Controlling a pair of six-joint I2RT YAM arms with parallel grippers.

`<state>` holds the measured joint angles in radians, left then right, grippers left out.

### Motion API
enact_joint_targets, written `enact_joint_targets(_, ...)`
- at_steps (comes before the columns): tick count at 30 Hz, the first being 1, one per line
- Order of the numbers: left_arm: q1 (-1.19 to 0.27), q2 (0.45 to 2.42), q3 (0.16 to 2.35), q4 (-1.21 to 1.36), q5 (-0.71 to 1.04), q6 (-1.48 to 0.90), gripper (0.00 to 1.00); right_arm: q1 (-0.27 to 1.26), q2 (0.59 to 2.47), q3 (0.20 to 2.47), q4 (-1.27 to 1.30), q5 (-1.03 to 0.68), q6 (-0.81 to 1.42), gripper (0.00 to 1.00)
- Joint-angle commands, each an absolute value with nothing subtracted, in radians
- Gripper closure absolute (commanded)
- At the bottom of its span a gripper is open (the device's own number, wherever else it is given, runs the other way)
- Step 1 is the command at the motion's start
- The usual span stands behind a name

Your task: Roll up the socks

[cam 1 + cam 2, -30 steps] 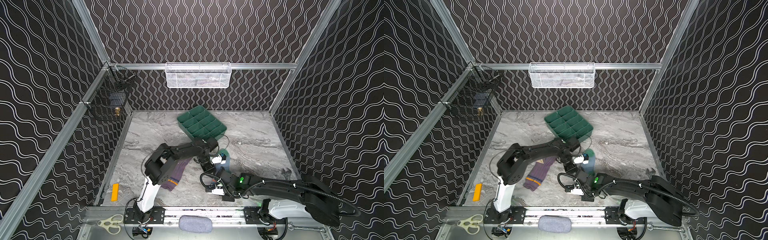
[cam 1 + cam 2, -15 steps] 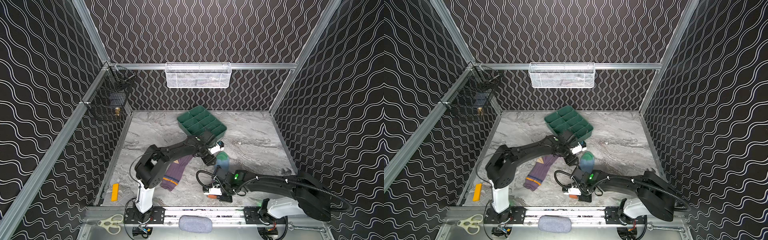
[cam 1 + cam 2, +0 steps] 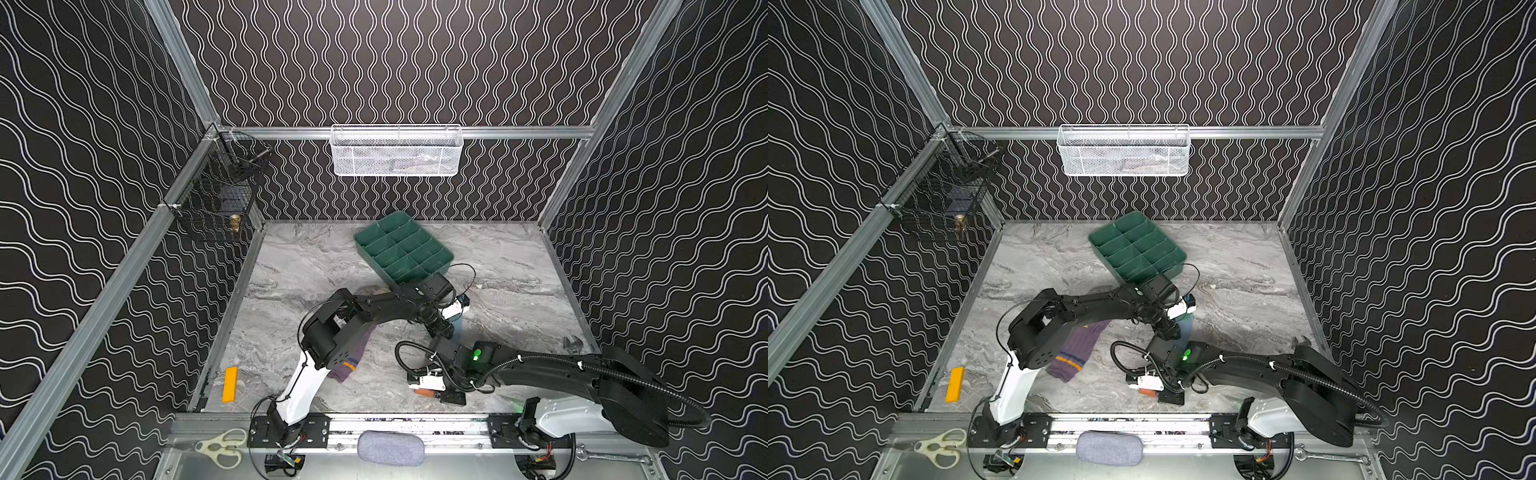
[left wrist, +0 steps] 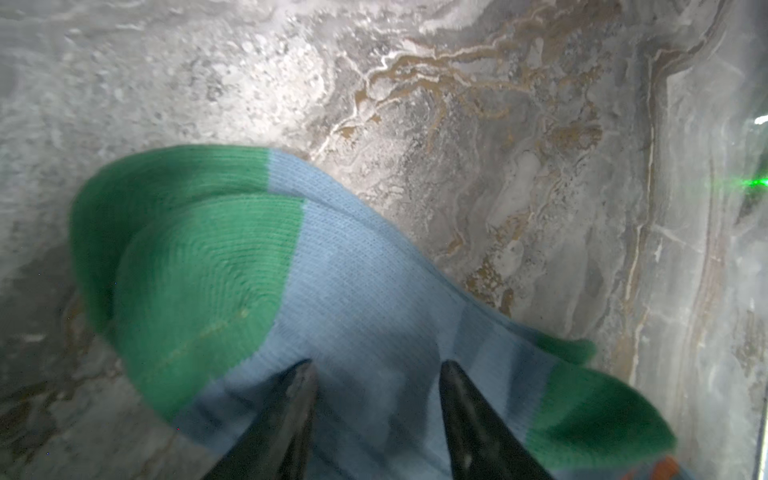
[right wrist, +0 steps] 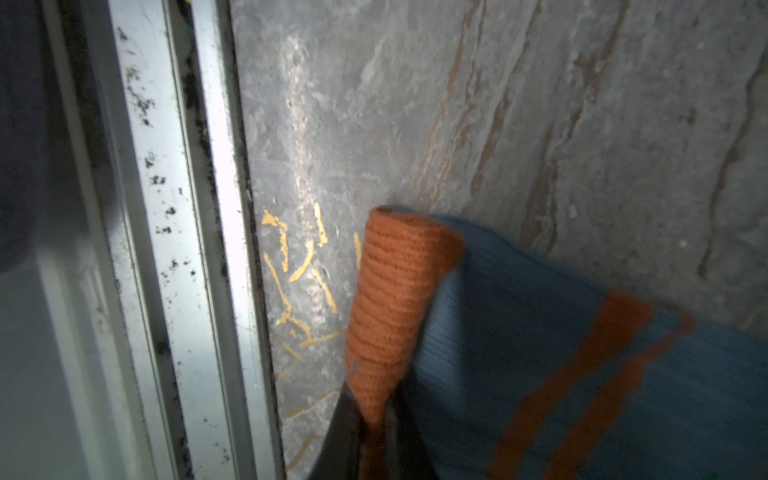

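Right wrist view: right gripper [image 5: 370, 419] clenched on the orange cuff of the light blue ribbed sock [image 5: 519, 332], mid-bench; left gripper [image 4: 376, 370] parted over its foot. Purple striped ribbed sock [image 3: 1077, 345] lies flat (untouched). Neither looks rolled yet

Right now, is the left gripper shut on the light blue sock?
No: in the left wrist view the left gripper stands open over the light blue sock, fabric showing between its two fingers.

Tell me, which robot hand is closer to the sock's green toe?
Left. The left gripper is open over the blue sock beside its green toe; the right gripper pinches the orange cuff at the other end.
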<state>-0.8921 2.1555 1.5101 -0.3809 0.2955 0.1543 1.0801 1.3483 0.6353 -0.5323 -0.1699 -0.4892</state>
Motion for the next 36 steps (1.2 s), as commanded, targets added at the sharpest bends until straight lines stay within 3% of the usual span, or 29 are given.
enact_joint_targets(1, -0.840, 2.122, 1.413, -0.448, 0.141, 0.075, 0.46, 1.081, 1.378, 0.659, -0.510, -0.214, -0.485, 1.00)
enact_joint_targets(17, -0.686, 1.876, 1.137, -0.497, 0.023, 0.049, 0.45, 1.083, 1.594, 0.826, -0.486, -0.335, -0.532, 1.00)
enact_joint_targets(23, -0.659, 1.845, 1.154, -0.502, 0.035, 0.056, 0.43, 1.078, 1.638, 0.851, -0.553, -0.350, -0.538, 1.00)
enact_joint_targets(25, -0.656, 1.836, 1.176, -0.507, 0.061, 0.080, 0.40, 1.072, 1.636, 0.850, -0.554, -0.355, -0.535, 1.00)
enact_joint_targets(28, -0.654, 1.809, 1.198, -0.514, 0.090, 0.113, 0.21, 1.064, 1.650, 0.867, -0.564, -0.366, -0.535, 1.00)
enact_joint_targets(36, -0.646, 1.661, 1.218, -0.523, 0.113, 0.164, 0.19, 1.043, 1.714, 0.928, -0.604, -0.380, -0.542, 1.00)
